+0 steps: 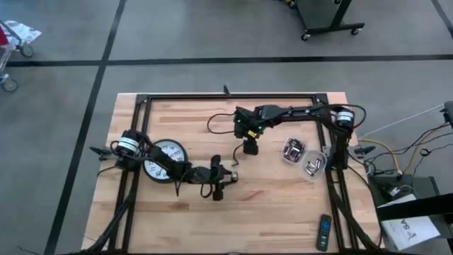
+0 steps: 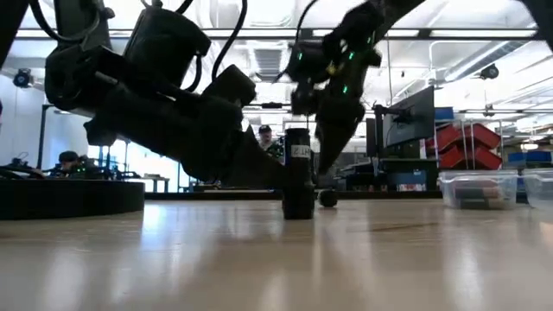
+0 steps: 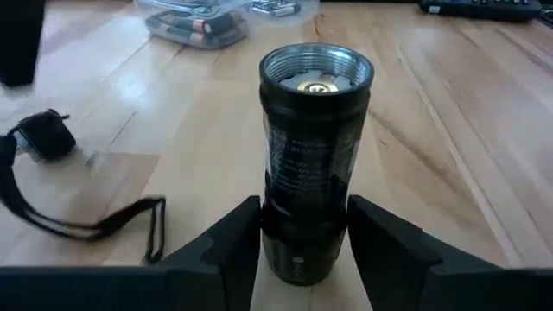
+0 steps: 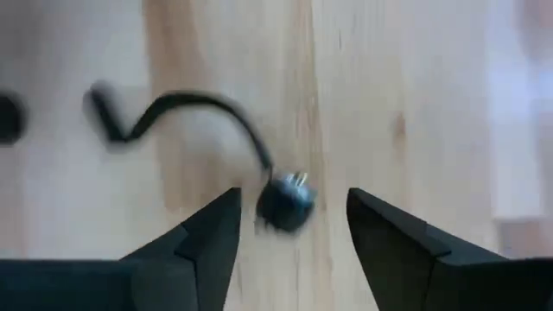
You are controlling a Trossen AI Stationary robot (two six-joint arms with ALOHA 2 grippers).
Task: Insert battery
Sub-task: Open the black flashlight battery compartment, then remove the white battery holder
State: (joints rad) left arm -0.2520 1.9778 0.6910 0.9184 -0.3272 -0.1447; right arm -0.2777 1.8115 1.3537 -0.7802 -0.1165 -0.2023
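Flashlight (image 3: 311, 164) – upright on worktop (image 3: 432, 130), clamped by left hand (image 3: 302, 238). Right hand (image 4: 292, 226) – wide apart above end cap (image 4: 285, 204) w/ lanyard.

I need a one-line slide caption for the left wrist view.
Left gripper holds the upright black cylindrical flashlight body, its open end up, on the wooden table.

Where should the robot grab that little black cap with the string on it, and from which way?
Probably from straight above, around the small round cap itself, not the thin strap. It lies flat on the table, so only its sides can be pinched. The open right gripper already has one finger on each side of it. The left gripper holds the flashlight upright.
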